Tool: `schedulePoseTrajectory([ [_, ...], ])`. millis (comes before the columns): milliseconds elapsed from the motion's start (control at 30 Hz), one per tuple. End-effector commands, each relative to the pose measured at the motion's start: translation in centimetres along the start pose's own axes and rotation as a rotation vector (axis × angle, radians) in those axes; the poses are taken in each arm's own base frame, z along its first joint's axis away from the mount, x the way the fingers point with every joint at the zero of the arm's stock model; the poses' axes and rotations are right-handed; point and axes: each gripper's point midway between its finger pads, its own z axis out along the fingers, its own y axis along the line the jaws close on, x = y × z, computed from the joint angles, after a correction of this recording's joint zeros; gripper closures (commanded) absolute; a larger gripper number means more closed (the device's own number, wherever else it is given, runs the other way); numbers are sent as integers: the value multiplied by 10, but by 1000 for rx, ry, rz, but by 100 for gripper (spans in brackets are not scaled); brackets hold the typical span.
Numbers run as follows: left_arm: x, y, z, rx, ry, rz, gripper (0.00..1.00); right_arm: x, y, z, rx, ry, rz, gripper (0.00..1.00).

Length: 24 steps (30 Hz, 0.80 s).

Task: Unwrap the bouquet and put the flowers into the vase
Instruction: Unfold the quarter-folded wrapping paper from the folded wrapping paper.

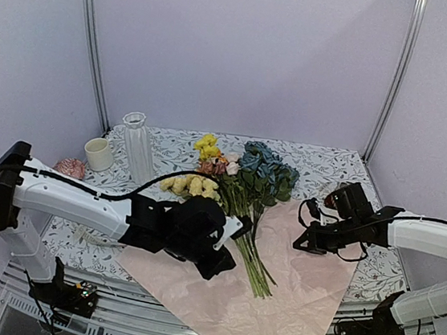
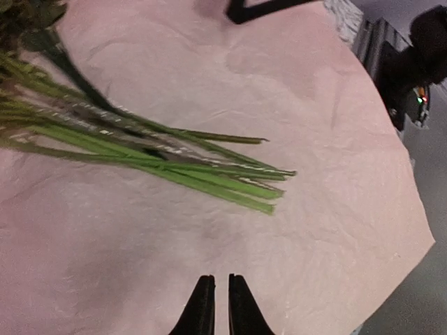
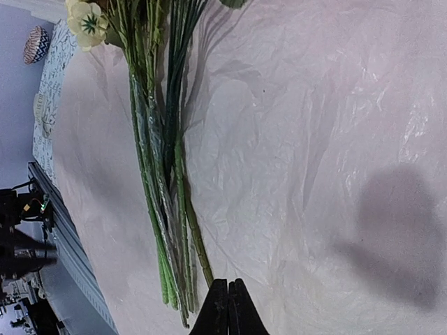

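Observation:
The bouquet is unwrapped: its pink paper (image 1: 298, 289) lies flat on the table with the flowers (image 1: 230, 176) across it, blooms to the back, green stems (image 1: 254, 268) pointing at the near edge. The white ribbed vase (image 1: 135, 145) stands upright at the back left, with nothing in it. My left gripper (image 1: 222, 266) hovers over the paper just left of the stem ends (image 2: 265, 188); its jaws (image 2: 221, 278) stand a narrow gap apart with nothing between them. My right gripper (image 1: 300, 244) is over the paper's right part, shut (image 3: 228, 281) and holding nothing, close to the stem ends (image 3: 174, 279).
A cream mug (image 1: 98, 153) stands left of the vase, and a pinkish patterned object (image 1: 71, 168) lies in front of it. A leaf-patterned cloth (image 1: 328, 167) covers the table. The metal rail (image 1: 189, 329) runs along the near edge, and booth walls close in the back and sides.

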Motion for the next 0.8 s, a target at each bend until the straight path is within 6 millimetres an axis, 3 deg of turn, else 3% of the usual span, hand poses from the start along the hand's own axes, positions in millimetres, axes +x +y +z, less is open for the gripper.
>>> schedulePoseTrajectory([
  [0,15,83,-14,-276,-52,-226,87,23,-2,8,36,75,4,97],
  [133,25,114,-25,-369,-67,-316,83,24,-1,6,55,59,1,97],
  [300,27,143,-36,-479,-85,-374,80,5,4,13,46,1,-16,97],
  [333,28,149,-38,-496,-88,-392,75,0,4,14,50,-14,-21,96],
  [400,29,159,-42,-517,-104,-429,57,-9,6,19,40,-41,-31,95],
  [433,29,162,-42,-514,-111,-444,54,-12,7,21,34,-53,-35,95],
  [767,29,179,-32,-462,-140,-513,56,-46,-5,50,65,-108,-38,92],
])
